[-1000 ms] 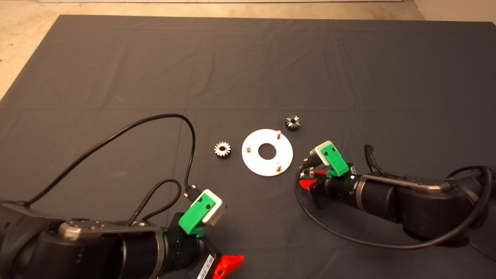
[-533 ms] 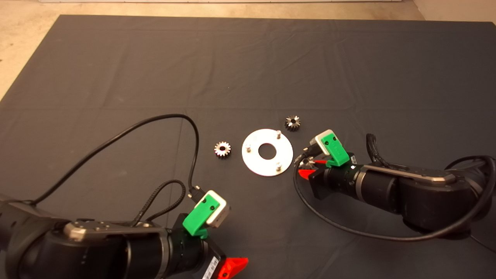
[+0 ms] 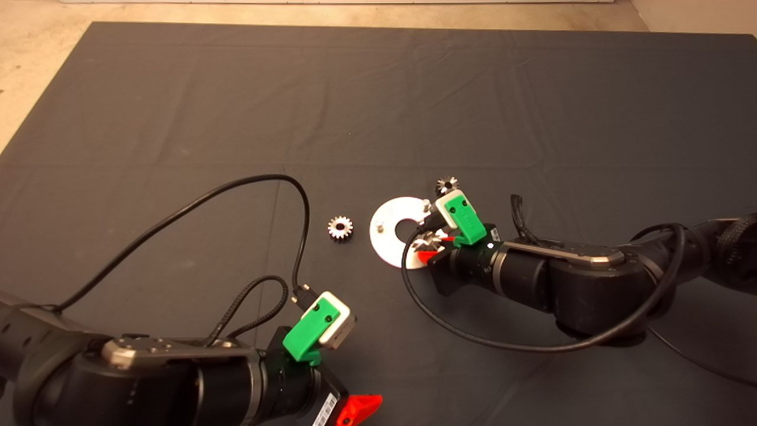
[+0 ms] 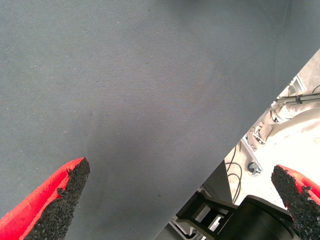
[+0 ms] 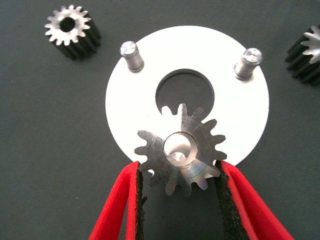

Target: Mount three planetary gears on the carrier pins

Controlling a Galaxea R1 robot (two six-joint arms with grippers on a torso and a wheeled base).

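Observation:
The round silver carrier disc [image 3: 387, 239] lies mid-mat, also in the right wrist view [image 5: 135, 100]. Two carrier pins [image 5: 131, 55] [image 5: 248, 61] stand bare. My right gripper [image 3: 427, 251] [image 5: 179, 169] is shut on a planetary gear [image 5: 180, 155], tilted, held over the disc's near edge where the third pin is hidden. One loose gear [image 3: 340, 228] [image 5: 72, 30] lies left of the disc, another [image 3: 446, 184] [image 5: 307, 52] behind it on the right. My left gripper [image 3: 358, 408] [image 4: 175, 200] is open and empty at the mat's front edge.
The dark mat [image 3: 236, 106] covers the table. A black cable [image 3: 236, 183] loops from the left arm across the mat left of the disc. Another cable [image 3: 473, 337] curves under the right arm. The left wrist view shows the mat's edge and floor hardware [image 4: 260, 135].
My right gripper has moved left with the gear, from beside the disc's right edge to over its near part. The left arm has shifted slightly.

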